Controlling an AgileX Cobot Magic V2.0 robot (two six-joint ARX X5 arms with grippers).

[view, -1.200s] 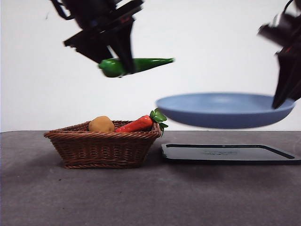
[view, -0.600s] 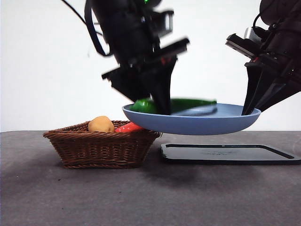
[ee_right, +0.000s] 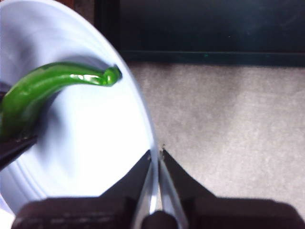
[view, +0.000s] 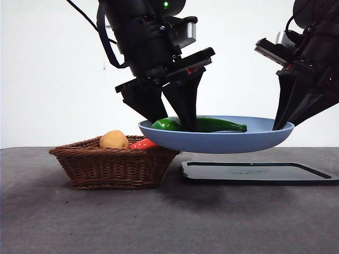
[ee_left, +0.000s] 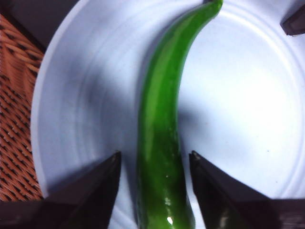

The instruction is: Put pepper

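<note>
While the right gripper pinches the blue plate, the left gripper, parted, straddles the pepper.

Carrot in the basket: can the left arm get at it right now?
Probably not straight down. The left gripper sits open around the pepper on the blue plate, which the right gripper holds in the air. The plate's edge overhangs the carrot in the basket.

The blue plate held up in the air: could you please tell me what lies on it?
On the blue plate lies the green pepper, between the left gripper's open fingers. The plate's raised rim hides the pepper's underside in the front view.
</note>
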